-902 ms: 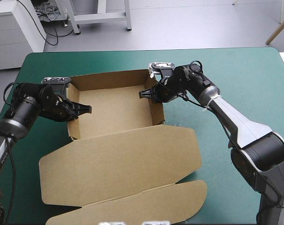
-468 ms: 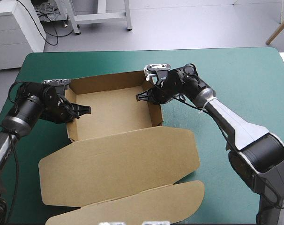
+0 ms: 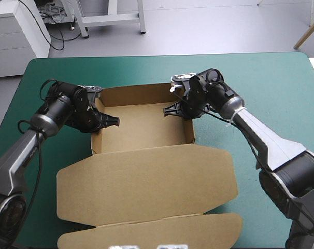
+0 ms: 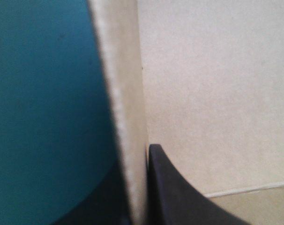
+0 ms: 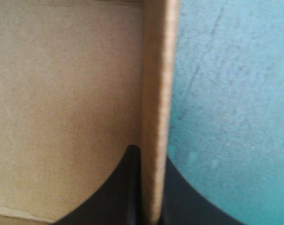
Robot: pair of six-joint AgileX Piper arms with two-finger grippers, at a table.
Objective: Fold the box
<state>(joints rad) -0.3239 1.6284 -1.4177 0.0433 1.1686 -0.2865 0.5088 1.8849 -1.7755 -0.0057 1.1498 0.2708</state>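
Two grippers (image 3: 113, 121) (image 3: 168, 110) on one brown box (image 3: 146, 176)

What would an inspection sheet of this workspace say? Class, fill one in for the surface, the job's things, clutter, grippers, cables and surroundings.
Surface: teal-green cover, bare around the box.
Job's things: brown box, an open tray with its walls raised; its lid lies flat toward the near edge.
Clutter: nothing seen.
Grippers: left gripper shut on the left wall; right gripper shut on the right wall; each has one finger inside the tray and one outside.
Cables: nothing seen loose on the cover.
Surroundings: nothing seen at or over the table.
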